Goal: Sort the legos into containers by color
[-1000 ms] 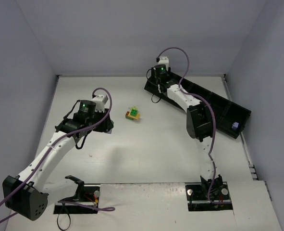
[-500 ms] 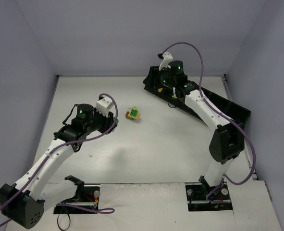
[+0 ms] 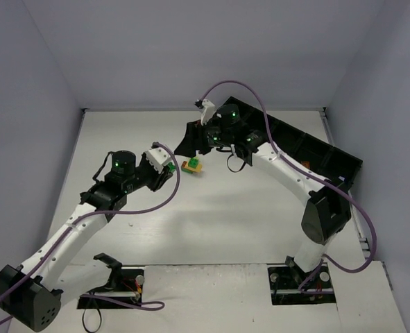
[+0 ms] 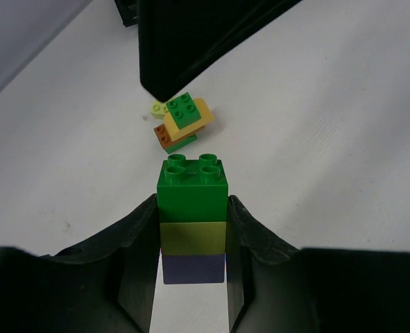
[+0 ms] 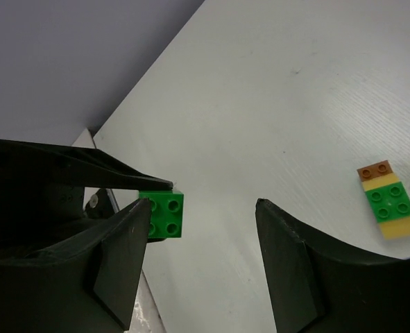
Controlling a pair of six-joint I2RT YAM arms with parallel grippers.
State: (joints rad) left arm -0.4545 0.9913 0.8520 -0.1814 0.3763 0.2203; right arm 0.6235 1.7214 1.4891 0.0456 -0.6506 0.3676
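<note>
white tabletop: left gripper clamps three-brick stack; right gripper, jaws spread, should pinch only green top brick, pulling straight.

Your three-brick stack of studded plastic legos: green on top, lime middle, lilac at the base, pinched between the left gripper fingers, studs pointing outward. Beyond it, on the table, a loose cluster: green brick on yellow brick, orange-brown brick touching, small lime piece just beside.
</note>
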